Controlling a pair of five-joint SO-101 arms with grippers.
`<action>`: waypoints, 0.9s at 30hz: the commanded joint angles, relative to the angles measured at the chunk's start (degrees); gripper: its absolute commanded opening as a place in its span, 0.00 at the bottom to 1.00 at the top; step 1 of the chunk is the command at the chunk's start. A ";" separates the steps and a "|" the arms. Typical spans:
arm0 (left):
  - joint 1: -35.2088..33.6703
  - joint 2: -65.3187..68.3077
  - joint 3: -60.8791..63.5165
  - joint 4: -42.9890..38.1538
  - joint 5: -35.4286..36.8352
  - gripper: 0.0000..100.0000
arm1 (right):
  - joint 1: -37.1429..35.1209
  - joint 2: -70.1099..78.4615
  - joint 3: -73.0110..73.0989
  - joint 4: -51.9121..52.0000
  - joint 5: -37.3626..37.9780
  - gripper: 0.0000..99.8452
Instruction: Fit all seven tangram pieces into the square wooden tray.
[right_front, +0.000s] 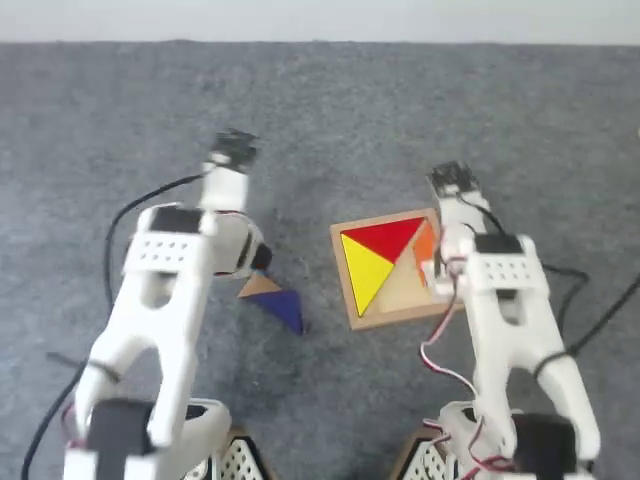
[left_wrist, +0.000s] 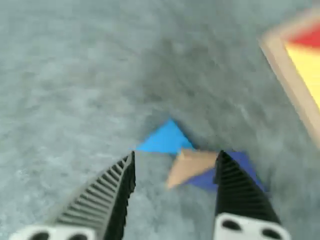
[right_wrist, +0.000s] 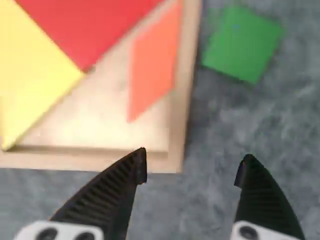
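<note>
The tray (right_front: 408, 288) sits on the grey desk (right_front: 330, 120), right of centre and turned a little askew. Inside it, the red triangle (right_front: 385, 238) runs along the far rim. The yellow triangle (right_front: 365, 268) runs along the rim on the left arm's side, and the two meet on a slanted edge. The orange piece (right_wrist: 152, 70) lies along the opposite rim, close beside the red one. Bare wood shows between the yellow and orange pieces, down to the near rim.

The right hand (right_wrist: 194, 156) hangs over the tray's near corner with its fingers spread wide and nothing between them. One fingertip is over the near rim and the other over the desk outside. The green square (right_wrist: 242, 42) lies flat on the desk just outside the rim that the orange piece follows, turned at an angle to it, with a narrow strip of desk between.

The other three pieces seen are clustered on the desk well apart from the tray, on the left arm's side. The tan piece (left_wrist: 192, 165) lies edge to edge against the dark blue piece (left_wrist: 247, 167). The light blue triangle (left_wrist: 165, 139) touches the tan one at a corner. The left hand (left_wrist: 176, 155) is over this cluster, fingers spread and gripping nothing. One fingertip is in front of the dark blue piece and the other is beside the light blue triangle's edge. I cannot tell whether either touches. Open desk surrounds the cluster on all sides.
</note>
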 joint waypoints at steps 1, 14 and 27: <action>2.99 8.26 -10.24 10.02 -15.56 0.25 | 4.79 -5.58 7.47 -6.81 3.60 0.28; 1.41 25.32 -26.59 17.76 -33.67 0.25 | 5.14 -5.58 13.01 -12.18 3.69 0.28; 1.76 36.48 -26.86 12.66 -34.37 0.25 | 5.14 -5.58 13.01 -12.26 3.52 0.28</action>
